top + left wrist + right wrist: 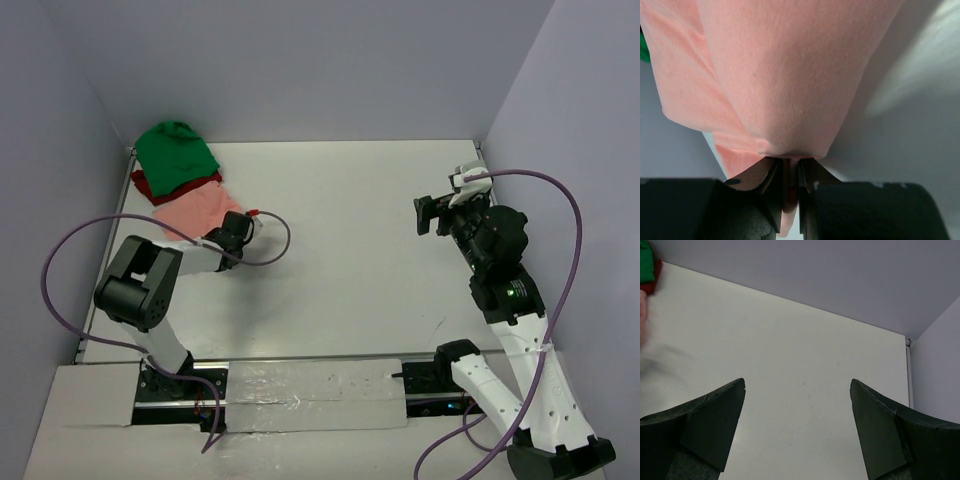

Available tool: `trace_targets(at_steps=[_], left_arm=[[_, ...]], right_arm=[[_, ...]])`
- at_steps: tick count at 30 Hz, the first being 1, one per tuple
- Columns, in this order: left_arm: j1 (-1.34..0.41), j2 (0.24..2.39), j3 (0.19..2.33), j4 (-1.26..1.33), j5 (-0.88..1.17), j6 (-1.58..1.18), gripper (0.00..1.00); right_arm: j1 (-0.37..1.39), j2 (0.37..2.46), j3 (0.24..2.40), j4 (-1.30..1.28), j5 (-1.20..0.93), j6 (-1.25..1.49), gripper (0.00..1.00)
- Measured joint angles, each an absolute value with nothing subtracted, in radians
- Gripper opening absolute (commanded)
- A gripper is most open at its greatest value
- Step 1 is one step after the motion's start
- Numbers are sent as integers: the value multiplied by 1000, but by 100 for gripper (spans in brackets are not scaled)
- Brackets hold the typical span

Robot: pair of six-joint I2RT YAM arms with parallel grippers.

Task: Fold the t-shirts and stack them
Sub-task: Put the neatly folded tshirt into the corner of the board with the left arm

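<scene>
Step in hand, as I judge it: handling the salmon-pink t-shirt (200,212), bringing it to the heap. The left gripper (243,226) is clamped on a bunched edge of that shirt. The cloth fans out ahead of the jaws and lies partly on the table (350,250). Beyond it, further ahead of the hand, the green t-shirt (175,152) lies on the dark red t-shirt (160,188). Whether the pink cloth overlaps the red or only touches it, I cannot tell. The right gripper (430,214) stands well apart across the table, jaws wide and nothing between them. Next move, in my judgement: the pinch must hold while the cloth is brought to the heap, and the idle hand should stay where it is. A one-point grip lets soft cloth bunch. The top view alone gives the heap's layering and both arms at once. The left wrist view alone shows the pinch itself, a fold nipped between near-closed jaws. The right wrist view confirms empty jaws, with bare table ahead and slivers of green and red far to the hand's left.
</scene>
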State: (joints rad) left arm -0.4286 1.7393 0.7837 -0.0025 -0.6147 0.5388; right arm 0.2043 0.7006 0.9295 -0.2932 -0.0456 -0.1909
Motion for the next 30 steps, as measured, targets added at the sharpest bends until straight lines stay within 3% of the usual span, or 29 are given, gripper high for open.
trace_targets(at_steps=[8, 17, 30], left_arm=[[-325, 1715, 751, -7, -614, 564, 22], [-340, 1661, 773, -91, -576, 532, 22], [-328, 1572, 1145, -228, -520, 534, 22]], right_arm=[[204, 683, 930, -293, -46, -191, 92], [204, 680, 930, -293, -46, -191, 92], [204, 671, 929, -293, -39, -192, 92]])
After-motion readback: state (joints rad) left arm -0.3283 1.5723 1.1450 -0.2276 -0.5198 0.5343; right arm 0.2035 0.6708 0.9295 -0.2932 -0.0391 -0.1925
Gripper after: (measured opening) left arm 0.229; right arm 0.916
